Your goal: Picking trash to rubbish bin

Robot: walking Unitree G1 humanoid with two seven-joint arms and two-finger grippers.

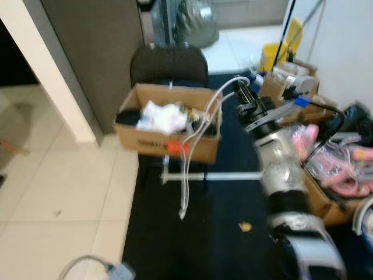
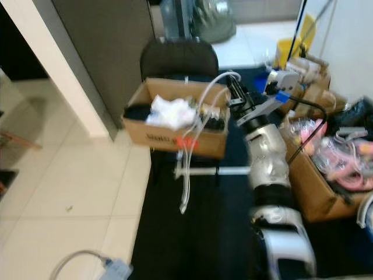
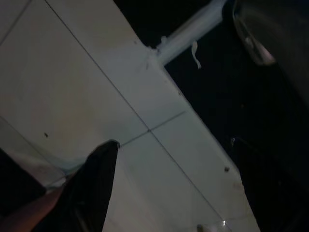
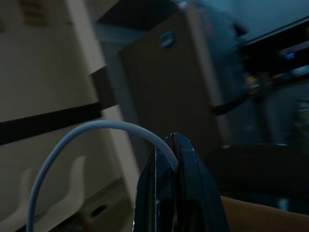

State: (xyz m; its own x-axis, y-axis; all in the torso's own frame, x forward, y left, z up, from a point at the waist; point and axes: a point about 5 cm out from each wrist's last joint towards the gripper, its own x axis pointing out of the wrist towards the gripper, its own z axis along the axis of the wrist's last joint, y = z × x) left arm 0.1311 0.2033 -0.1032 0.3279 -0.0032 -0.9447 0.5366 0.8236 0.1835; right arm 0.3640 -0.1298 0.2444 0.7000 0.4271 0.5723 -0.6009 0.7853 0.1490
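Note:
My right gripper (image 1: 238, 86) is raised over the right edge of an open cardboard box (image 1: 169, 141) that rests on a black chair (image 1: 169, 65). It is shut on a white cable (image 1: 198, 131), which arcs up from the fingers and hangs down in front of the box, its end above the dark mat. In the right wrist view the black fingers (image 4: 171, 188) pinch the cable (image 4: 87, 133). Crumpled white paper (image 1: 160, 116) lies in the box. My left gripper (image 3: 169, 164) hangs open above pale floor tiles.
A small yellowish scrap (image 1: 245, 226) lies on the dark mat (image 1: 198, 239). Boxes with pink items (image 1: 344, 169) crowd the right side. A yellow bucket (image 1: 275, 55) stands at the back. My left wrist camera and its grey cable are above the tiles at the near left.

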